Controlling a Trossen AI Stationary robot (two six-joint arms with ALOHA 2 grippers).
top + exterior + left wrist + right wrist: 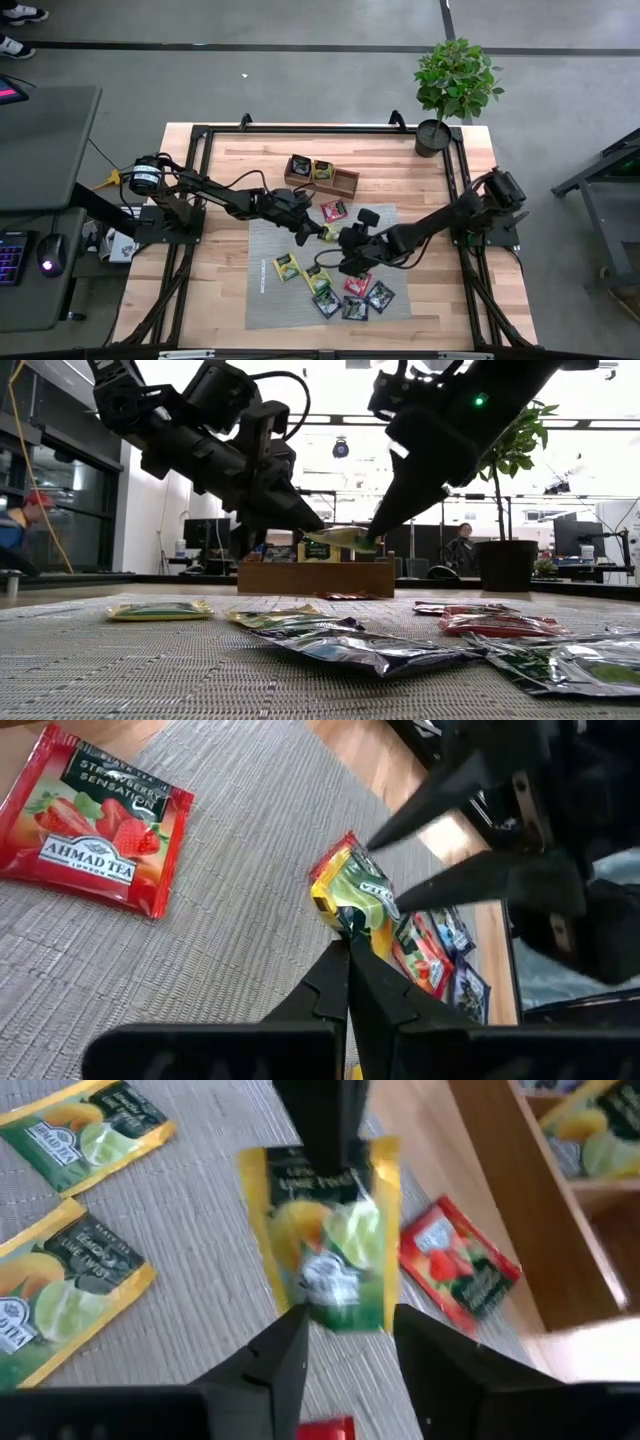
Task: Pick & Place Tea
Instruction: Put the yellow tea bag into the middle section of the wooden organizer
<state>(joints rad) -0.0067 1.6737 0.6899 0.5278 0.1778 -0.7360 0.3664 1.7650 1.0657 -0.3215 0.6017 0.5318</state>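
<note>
Wood tabletop [420, 180] w/ a grey woven mat [265, 250] in the middle, potted plant [455, 85] at the far corner, brown wooden tray [345, 184] just beyond the mat.

Both arms meet over the mat's centre, mid hand-off of one yellow-green sachet [330, 1240]. It hangs in the air betw. the two grippers, above the mat, near the tray but not over it. Rest of the tea lies loose on the mat: a strawberry sachet [90, 825] close by, yellow-green ones [80, 1130] further out, dark ones nearer the front edge; a couple already sit in the tray.

Handling, as a guess: sachet is v. light, thin foil-ish, floppy and a bit slick, so it'll bend or twist if pinched at a corner only. Best hold = along a sealed edge, pads flat on both faces; the middle would crush the bag inside.

Left gripper [348, 945]: jaws fully closed, pinching the sachet's edge, so it carries the weight now. Right gripper [345, 1335]: jaws part-open, fingers either side of the sachet's lower edge, not clamping it; whether a pad brushes it I can't tell.
</note>
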